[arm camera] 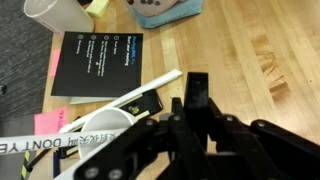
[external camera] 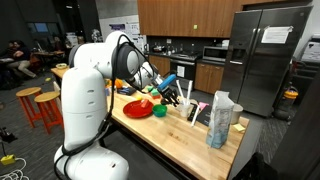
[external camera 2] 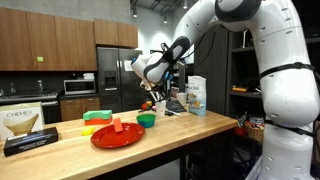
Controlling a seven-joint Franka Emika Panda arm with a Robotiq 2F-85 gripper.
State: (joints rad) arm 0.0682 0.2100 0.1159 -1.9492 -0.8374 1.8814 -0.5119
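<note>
— Where's the gripper point(arm camera: 196, 88) at?

— Low over the end of the counter point(arm camera: 250, 50), right above a white cup point(arm camera: 100, 128). A paper-wrapped straw point(arm camera: 150, 97) leans out of that cup, its top end just beside the jaws.

— Has it got the straw?

— Can't tell. The jaws are drawn close together, with a small gap left, but from the wrist view I can't see whether the straw is pinched or only lying next to them. In an exterior view it shows beside the gripper point(external camera 2: 160, 92).

— How would that straw handle, you reckon?

— Light and stiff, I'd say, with a smooth paper wrapping. It could twist or slide in a loose pinch. I'd take it across the straw, on the part clear of the cup rim, squarely so it doesn't swivel.

— And the cup?

— It looks light too, so a sideways tug on the straw might tip it. Straight up along the lean seems safer.

— Anything crowding it?

— A black card point(arm camera: 98, 62) and pink notes point(arm camera: 45, 122) lie just beside the cup. The red plate point(external camera 2: 117, 136) and green bowl point(external camera 2: 147, 119) sit well apart.
</note>
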